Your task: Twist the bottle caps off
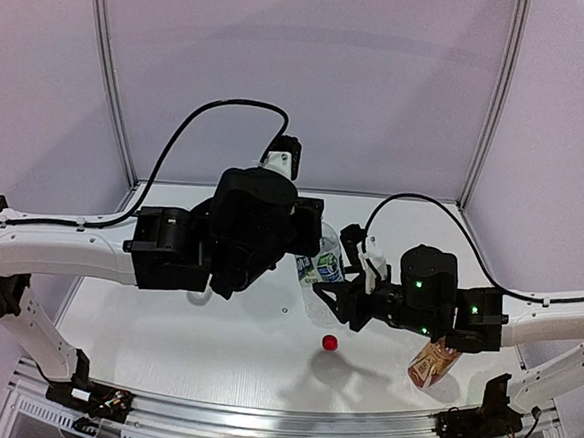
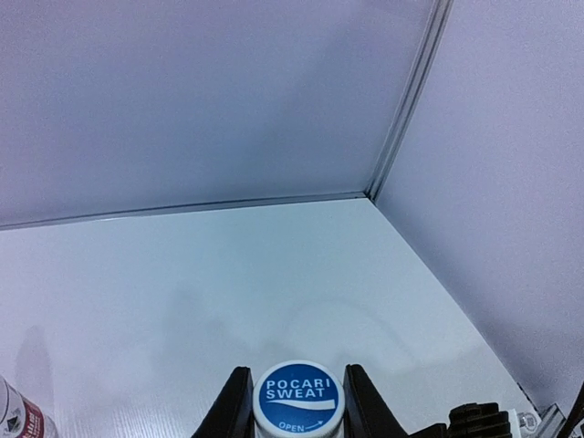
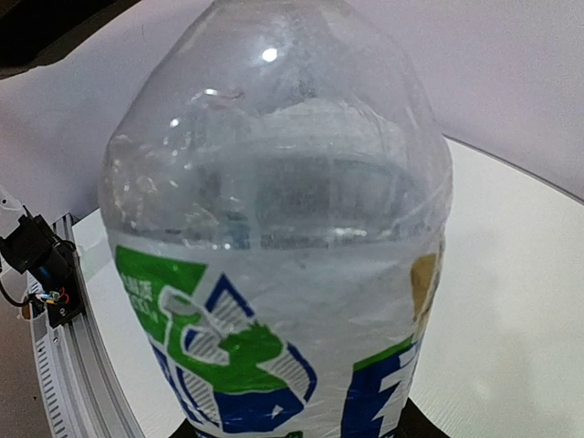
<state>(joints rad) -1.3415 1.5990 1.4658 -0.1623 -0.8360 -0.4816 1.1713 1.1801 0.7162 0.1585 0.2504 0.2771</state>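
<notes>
Left pincer [image 2: 299, 407] is closed on the blue-and-white cap [image 2: 299, 398], one finger on each side and touching it. The cap top faces straight back at the wrist camera, at 6 o'clock in that view. So the bottle's long axis looks in line with the pincer's approach, which is what the twist needs.

Right pincer [image 1: 332, 305] clamps the body of the green-blue-label bottle [image 1: 321, 265] lower down and acts as the counter-hold. In the top view the axis runs roughly 12 to 6.

Text:
- Cap reads "POCARI SWEAT", plus "OPEN" with an arrow curving right along the lower rim.
- Bottle label is green and blue, with its lettering cropped and unreadable.

Around it:
- Red cap [image 1: 330, 342] lies loose on the worktop [image 1: 164, 330], at 6 o'clock from the bottle.
- Amber bottle [image 1: 432, 361] sits at 4 o'clock under the right arm, print too small to read.
- Red-label bottle [image 2: 18, 422] shows at 8 o'clock in the left wrist view.
</notes>
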